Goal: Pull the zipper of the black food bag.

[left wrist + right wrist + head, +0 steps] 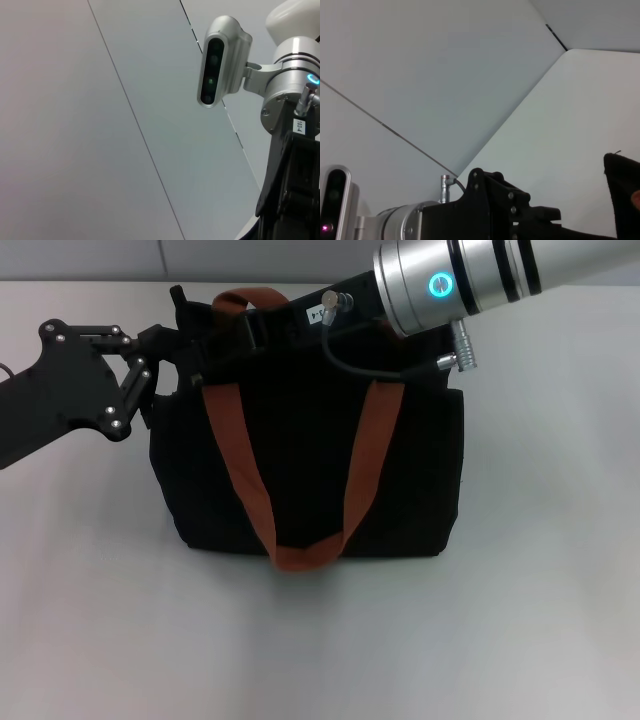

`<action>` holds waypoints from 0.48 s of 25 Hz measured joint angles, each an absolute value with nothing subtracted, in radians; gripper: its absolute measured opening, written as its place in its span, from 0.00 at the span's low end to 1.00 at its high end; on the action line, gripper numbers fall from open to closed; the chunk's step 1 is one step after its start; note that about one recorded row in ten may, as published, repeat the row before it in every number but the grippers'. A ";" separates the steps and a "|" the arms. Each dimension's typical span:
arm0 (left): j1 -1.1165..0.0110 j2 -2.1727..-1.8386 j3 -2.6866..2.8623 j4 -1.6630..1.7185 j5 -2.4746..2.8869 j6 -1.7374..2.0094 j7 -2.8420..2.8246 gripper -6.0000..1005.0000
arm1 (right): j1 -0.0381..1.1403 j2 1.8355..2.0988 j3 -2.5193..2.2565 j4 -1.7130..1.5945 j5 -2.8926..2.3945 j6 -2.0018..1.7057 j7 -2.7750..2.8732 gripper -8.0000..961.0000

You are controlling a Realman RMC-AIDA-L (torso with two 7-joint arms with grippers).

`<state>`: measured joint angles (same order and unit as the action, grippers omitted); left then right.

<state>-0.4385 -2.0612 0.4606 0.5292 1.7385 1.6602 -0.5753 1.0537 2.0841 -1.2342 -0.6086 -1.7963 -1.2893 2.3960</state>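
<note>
The black food bag, a boxy soft fabric tote, stands on the pale smooth desk; its rust-brown webbing handles droop down the front face. The left claw sits at the bag's upper left corner, whether pinching cannot be told; the right claw lies across the top edge, its silver cylindrical arm and a black cable covering that edge, grip unclear; the zipper is hidden.
</note>
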 joint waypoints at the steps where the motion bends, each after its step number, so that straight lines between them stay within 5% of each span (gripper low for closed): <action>1: -0.438 -2.061 0.461 0.529 1.738 1.661 -0.575 0.03 | 1.054 2.084 -1.234 -0.609 -1.799 -1.289 2.396 0.44; 12: -0.455 -2.061 0.461 0.529 1.727 1.660 -0.609 0.03 | 1.071 2.088 -1.251 -0.611 -1.797 -1.273 2.379 0.44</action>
<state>-0.4553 -2.0610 0.4606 0.5292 1.7274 1.6600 -0.6090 1.0710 2.0876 -1.2511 -0.6107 -1.7975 -1.2725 2.3791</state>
